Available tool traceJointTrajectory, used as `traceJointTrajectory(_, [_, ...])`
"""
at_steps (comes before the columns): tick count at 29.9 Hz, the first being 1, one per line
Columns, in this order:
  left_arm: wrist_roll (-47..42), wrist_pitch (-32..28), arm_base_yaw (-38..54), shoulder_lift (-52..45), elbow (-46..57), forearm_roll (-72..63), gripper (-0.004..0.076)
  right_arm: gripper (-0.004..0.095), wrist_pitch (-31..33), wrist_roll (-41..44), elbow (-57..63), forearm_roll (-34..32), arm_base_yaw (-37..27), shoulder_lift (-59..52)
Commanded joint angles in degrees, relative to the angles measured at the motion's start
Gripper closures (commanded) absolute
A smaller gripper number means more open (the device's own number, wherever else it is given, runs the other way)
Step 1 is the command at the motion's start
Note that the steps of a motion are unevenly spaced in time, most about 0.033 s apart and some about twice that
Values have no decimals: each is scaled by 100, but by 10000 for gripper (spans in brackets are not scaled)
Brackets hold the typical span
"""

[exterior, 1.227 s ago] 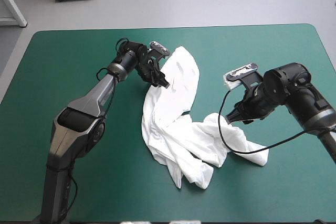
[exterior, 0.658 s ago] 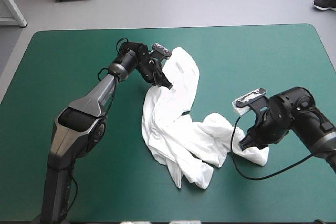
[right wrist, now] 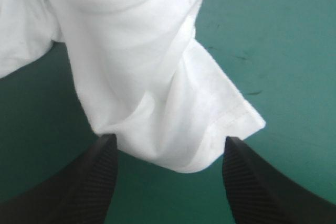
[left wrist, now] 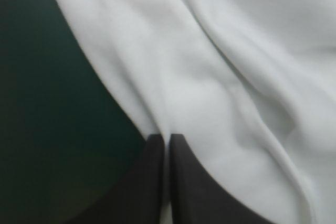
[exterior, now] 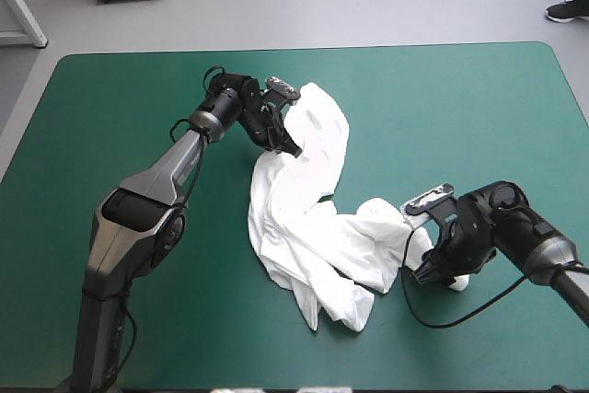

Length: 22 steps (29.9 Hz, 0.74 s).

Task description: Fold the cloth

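The T-shirt lies crumpled in the middle of the high view, a white heap on the teal-green cover. It runs in a bent band from the lower centre to the upper middle, and one arm of cloth reaches toward the lower right. There, nearest us, we see the right gripper low over that end. In its wrist view its black fingers stand wide apart, released, and a hemmed corner of the shirt lies between their tips on the cover. Farther back, just left of centre in the upper half, we find the left gripper at the shirt's left edge. Its wrist view shows it clenched to a pointed arch, grasping a fold of white cloth right where shirt meets cover.
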Motion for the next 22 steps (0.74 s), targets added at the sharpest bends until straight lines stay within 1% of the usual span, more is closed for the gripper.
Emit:
traceJointTrajectory(1, [-51, 200, -4, -387, -97, 55, 733, 335, -186, -87, 73, 21, -7, -106])
traceJointTrajectory(8, [-51, 198, -4, -409, -97, 55, 733, 339, -525, -76, 646, -5, -7, -106])
traceJointTrajectory(12, [-51, 210, -4, -420, -97, 55, 733, 387, -787, 11, 826, 28, -7, -44])
traceJointTrajectory(17, [-51, 248, 6, -420, -97, 55, 733, 438, -1026, 137, 856, 44, -7, 335])
traceJointTrajectory(18, [-51, 248, 6, -420, -97, 55, 733, 457, -1037, 162, 856, 58, -7, 430])
traceJointTrajectory(20, [-80, 248, 6, -420, -97, 55, 733, 533, -1014, 162, 845, 58, -7, 592])
traceJointTrajectory(22, [-80, 248, 6, -420, -97, 55, 733, 654, -1001, 171, 845, 58, -7, 690])
